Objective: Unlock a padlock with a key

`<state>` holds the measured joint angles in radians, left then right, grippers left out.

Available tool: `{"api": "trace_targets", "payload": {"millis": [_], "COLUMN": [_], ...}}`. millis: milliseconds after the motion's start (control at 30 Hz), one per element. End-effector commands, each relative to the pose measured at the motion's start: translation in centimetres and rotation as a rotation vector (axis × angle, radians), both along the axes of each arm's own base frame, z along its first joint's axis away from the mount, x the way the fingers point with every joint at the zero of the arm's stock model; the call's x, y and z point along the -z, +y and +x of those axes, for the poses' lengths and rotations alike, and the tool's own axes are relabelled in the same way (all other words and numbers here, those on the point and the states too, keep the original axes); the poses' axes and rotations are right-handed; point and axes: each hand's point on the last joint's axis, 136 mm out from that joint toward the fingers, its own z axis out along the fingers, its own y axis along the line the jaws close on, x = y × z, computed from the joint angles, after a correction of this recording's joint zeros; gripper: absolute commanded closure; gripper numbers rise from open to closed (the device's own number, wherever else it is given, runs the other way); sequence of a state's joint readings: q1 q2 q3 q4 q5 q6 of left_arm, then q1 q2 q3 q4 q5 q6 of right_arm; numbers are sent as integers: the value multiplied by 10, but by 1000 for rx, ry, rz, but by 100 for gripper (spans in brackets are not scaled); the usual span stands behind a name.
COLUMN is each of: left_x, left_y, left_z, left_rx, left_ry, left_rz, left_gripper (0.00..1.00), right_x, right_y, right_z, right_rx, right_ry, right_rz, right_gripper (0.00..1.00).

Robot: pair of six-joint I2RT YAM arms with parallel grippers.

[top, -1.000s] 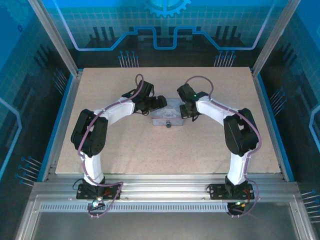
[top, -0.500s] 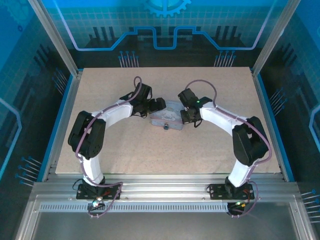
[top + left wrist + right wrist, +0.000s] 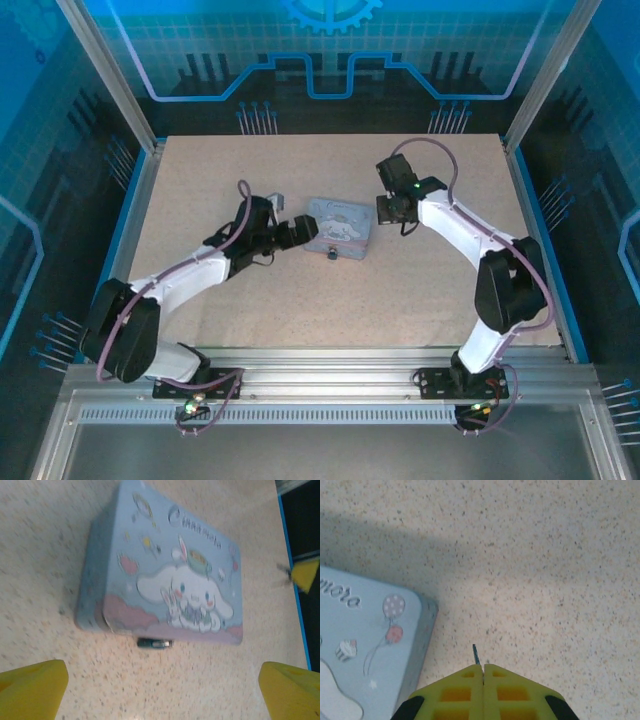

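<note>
Two grippers flank the tin (image 3: 338, 228), which lies flat on the table (image 3: 250, 320) with its cartoon lid up. Your left gripper (image 3: 300, 231) sits just off the tin's left short side, facing it, and its jaws stand wide apart with nothing between them. In the left wrist view its yellow pads (image 3: 31, 686) show at the two bottom corners, with the tin lying beyond them. The padlock (image 3: 155, 642) lies against the tin's near long side, about midway along it, a small dark piece touching the wall; you cannot tell whether it hangs from a clasp. Your right gripper (image 3: 483, 669) hovers off the tin's far right corner, apart from it, with its fingers pressed together on the key (image 3: 476, 655). A thin sliver of the key pokes out past the fingertips over the bare table. The key is well apart from the padlock, with the tin's right end lying between them
</note>
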<state>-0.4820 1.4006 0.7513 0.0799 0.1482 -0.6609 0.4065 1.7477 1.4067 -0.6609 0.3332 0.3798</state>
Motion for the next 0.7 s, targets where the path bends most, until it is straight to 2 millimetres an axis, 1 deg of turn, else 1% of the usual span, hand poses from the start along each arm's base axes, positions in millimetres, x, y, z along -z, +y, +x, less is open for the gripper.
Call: {"api": "trace_targets", "payload": {"millis": [0, 67, 133, 233, 367, 467, 600, 667], "left_x": [-14, -3, 8, 16, 30, 36, 47, 49], "left_y": [-27, -37, -42, -52, -63, -70, -77, -81], "left_z": [-12, -20, -22, -24, -20, -16, -4, 0], "left_rx": [96, 124, 119, 118, 118, 111, 92, 85], "left_ry": [-124, -129, -99, -133, -163, -213, -251, -295], "left_rz": [-49, -46, -48, -49, -26, 4, 30, 27], "left_gripper": [1, 1, 1, 1, 1, 1, 1, 1], "right_x": [11, 18, 24, 31, 39, 41, 44, 44], "right_y": [-3, -2, -1, -1, -1, 0, 3, 3], "right_z": [11, 14, 15, 16, 15, 16, 17, 18], "right_rx": [10, 16, 20, 22, 20, 18, 11, 9], "right_ry": [24, 33, 46, 57, 72, 72, 81, 83], "right_rz": [-17, -15, -17, -23, -27, -23, -21, -21], "right_gripper": [100, 100, 100, 100, 100, 100, 100, 100]}}
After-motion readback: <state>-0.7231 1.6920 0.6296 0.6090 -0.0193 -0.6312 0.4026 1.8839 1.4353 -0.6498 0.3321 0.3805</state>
